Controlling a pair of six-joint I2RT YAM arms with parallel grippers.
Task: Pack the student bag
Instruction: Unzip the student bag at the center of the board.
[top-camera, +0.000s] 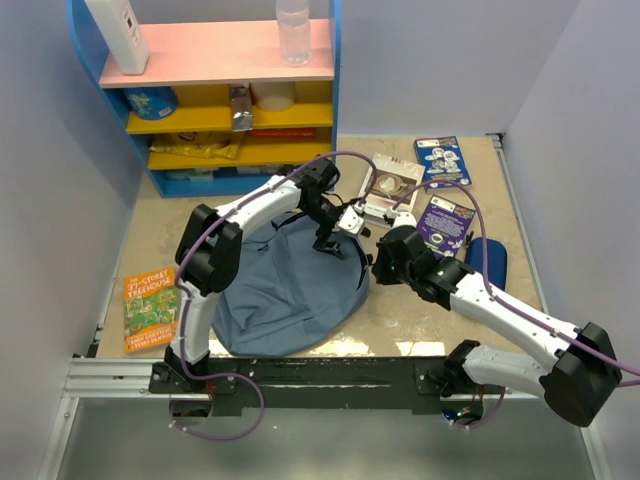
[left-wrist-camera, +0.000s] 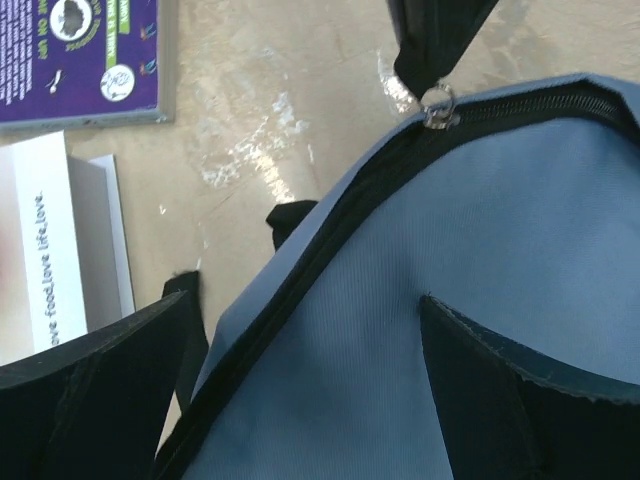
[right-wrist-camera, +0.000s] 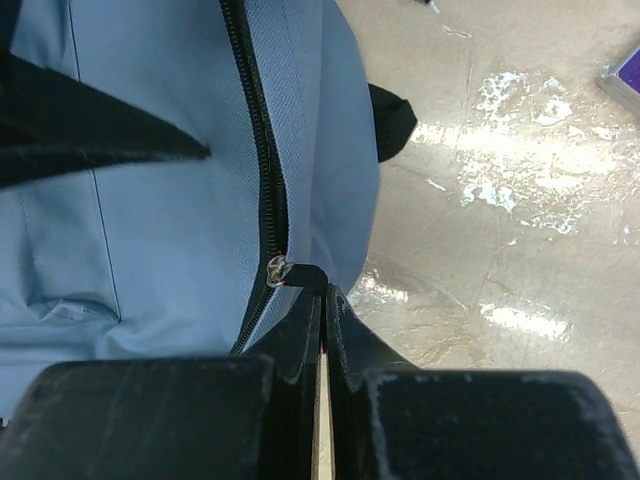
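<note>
1. A beige table walled in grey, with a bright shelf at the far left, sets the scene. The student bag lies flat at the near centre, just ahead of my two bases.
2. My right gripper is pinched tight on the zipper pull at the bag's right edge, with no gap between the fingers.
3. My left gripper hangs over the bag's far right part, fingers spread wide and holding nothing; one sits over the fabric and the other past the seam.
4. The zipper looks closed along the stretch I can see, so I judge opening the bag to be the step in hand.
5. Next, my left gripper needs to pin the fabric beside the seam while my right draws the pull along the track.
6. The purple booklet and the dark-blue pencil case wait on the right, unpacked.
</note>
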